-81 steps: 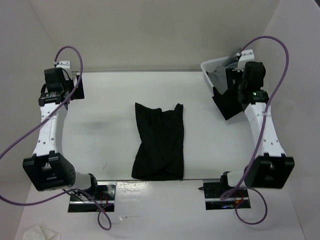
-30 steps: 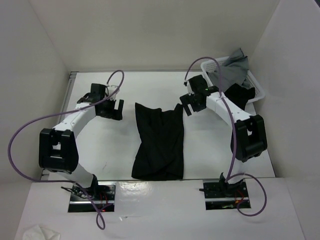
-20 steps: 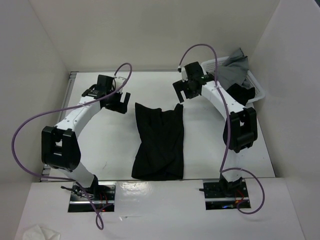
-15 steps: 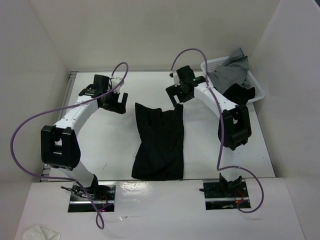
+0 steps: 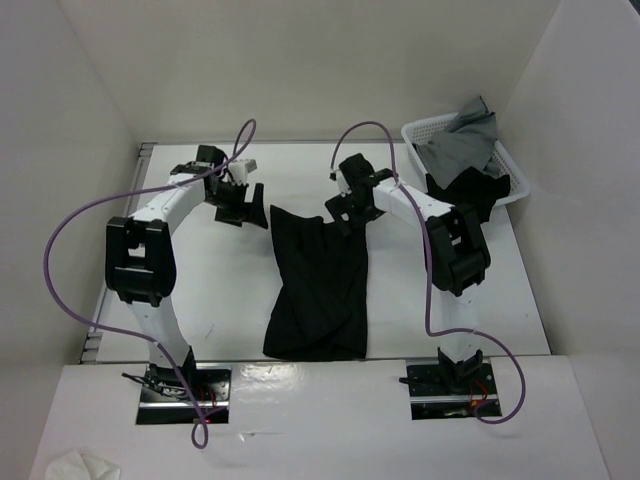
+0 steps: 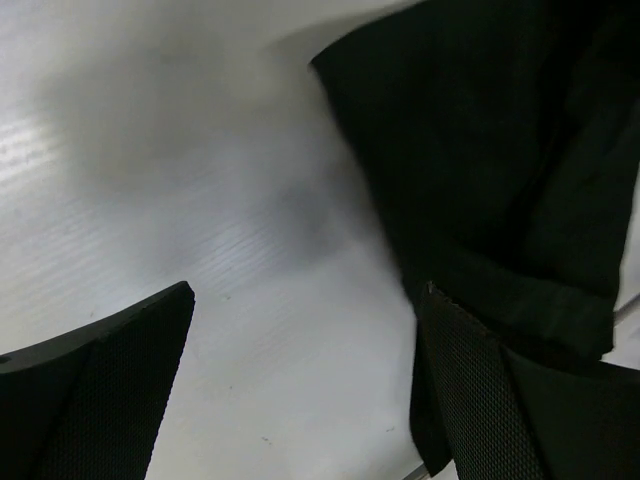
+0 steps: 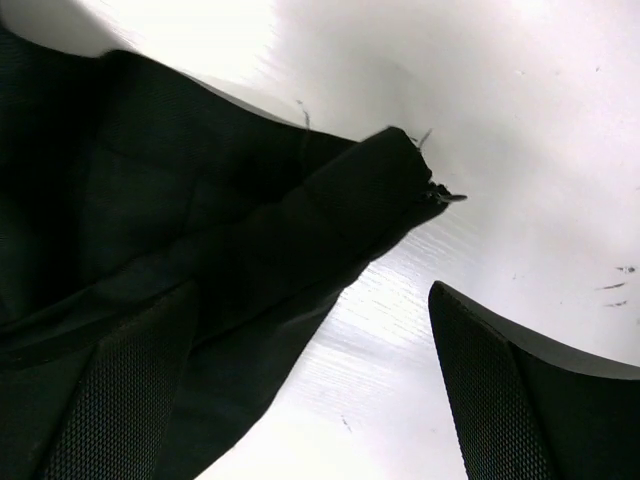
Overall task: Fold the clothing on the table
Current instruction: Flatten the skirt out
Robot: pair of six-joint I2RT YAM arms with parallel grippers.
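Seeing skirt (image 5: 318, 285) flat at table (image 5: 220, 290) centre, long axis near-far. Seeing left gripper (image 5: 243, 205) released, fingers spread, just left of far-left corner. Seeing right gripper (image 5: 345, 211) released too, over far-right corner, grasping nothing. Spotting basket (image 5: 508, 158) far right.

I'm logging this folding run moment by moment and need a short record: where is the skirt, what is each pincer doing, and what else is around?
skirt: black, lying flat mid-table
left pincer: open, at the skirt's far left corner, holding nothing
right pincer: open, at the skirt's far right corner, holding nothing
contact with fabric: cannot tell
basket: far right, holds grey cloth and black garment
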